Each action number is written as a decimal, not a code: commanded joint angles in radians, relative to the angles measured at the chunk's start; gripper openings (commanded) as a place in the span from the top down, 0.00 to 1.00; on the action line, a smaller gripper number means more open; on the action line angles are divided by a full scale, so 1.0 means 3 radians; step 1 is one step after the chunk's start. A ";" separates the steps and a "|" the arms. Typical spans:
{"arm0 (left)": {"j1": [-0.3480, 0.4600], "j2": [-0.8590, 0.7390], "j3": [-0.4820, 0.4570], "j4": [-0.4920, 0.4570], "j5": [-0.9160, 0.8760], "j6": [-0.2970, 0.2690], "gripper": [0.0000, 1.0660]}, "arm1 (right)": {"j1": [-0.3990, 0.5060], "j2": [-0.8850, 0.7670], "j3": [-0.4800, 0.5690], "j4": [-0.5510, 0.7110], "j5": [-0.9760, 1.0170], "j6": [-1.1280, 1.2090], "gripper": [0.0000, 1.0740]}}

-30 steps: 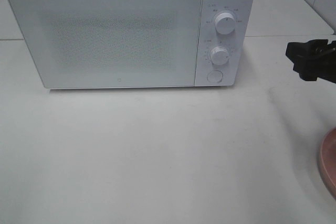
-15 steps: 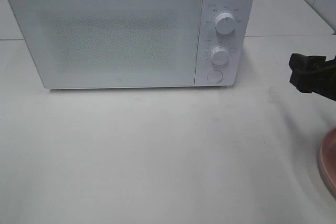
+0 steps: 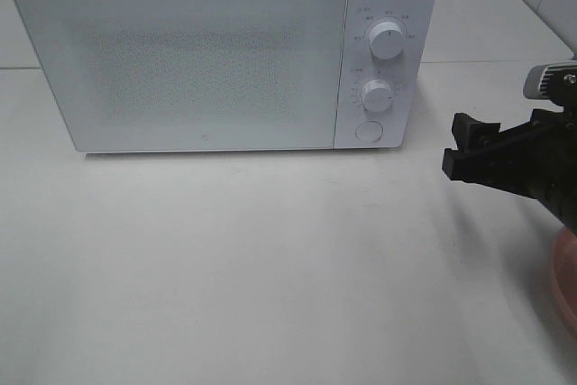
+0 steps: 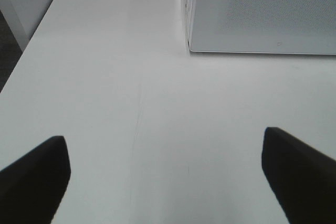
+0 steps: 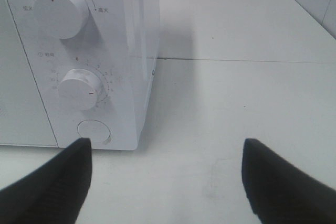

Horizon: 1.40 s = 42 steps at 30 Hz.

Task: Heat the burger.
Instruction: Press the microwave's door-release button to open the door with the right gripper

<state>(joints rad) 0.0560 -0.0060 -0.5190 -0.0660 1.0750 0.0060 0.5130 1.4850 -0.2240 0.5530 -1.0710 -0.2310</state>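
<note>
Burger out of view; my left pincer (image 4: 165,171) and right pincer (image 3: 464,146) stand wide open, empty, over the table (image 3: 270,259) before the shut microwave (image 3: 180,60); I judge the burger light, soft, loosely layered, so I would grip its sides gently

The high camera looks down on the microwave (image 3: 207,51) front and table (image 3: 270,268). The left wrist camera, low over the table, faces the door (image 4: 262,14) corner; the right one faces the lower knob (image 5: 79,88) closely.

Plate (image 3: 566,286) front-R of microwave (image 3: 180,60)
</note>
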 commanded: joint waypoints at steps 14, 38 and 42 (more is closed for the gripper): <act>-0.0013 -0.0073 0.0010 -0.0023 -0.0030 0.0000 0.15 | 0.1027 0.0433 -0.0110 0.0933 -0.0537 -0.0097 0.29; -0.0013 -0.0073 0.0010 -0.0023 -0.0030 0.0000 0.15 | 0.1093 0.0697 -0.0320 0.0947 -0.0450 0.1077 0.39; -0.0013 -0.0073 0.0010 -0.0023 -0.0030 0.0000 0.15 | 0.1093 0.0697 -0.0320 0.0947 -0.0447 0.1597 0.43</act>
<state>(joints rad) 0.0560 -0.0060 -0.5190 -0.0660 1.0750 0.0060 0.8370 1.6950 -0.3150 0.8400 -1.2030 0.2020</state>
